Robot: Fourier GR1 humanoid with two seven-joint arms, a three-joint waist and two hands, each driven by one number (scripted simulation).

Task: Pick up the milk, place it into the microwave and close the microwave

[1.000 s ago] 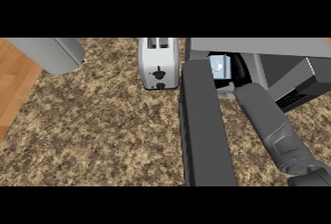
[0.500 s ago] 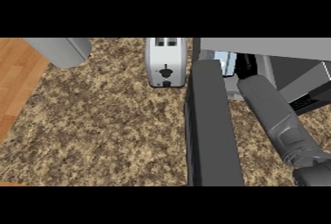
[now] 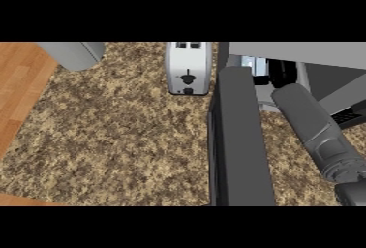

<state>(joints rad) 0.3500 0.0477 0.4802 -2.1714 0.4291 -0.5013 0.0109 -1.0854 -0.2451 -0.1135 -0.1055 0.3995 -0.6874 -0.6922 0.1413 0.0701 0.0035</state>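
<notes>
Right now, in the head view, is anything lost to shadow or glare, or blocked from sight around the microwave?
Head view: even light, no glare; the toaster and speckled counter read clearly. The open microwave door and the right forearm block much of the microwave's inside, which is dark; the right hand shows only as a black shape there, and the milk only as a pale sliver.

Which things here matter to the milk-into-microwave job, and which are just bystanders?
Part of the job:
- microwave
- open microwave door
- milk at the microwave's opening
- right hand by the milk

Just lying about:
- toaster
- grey object at top left
</notes>
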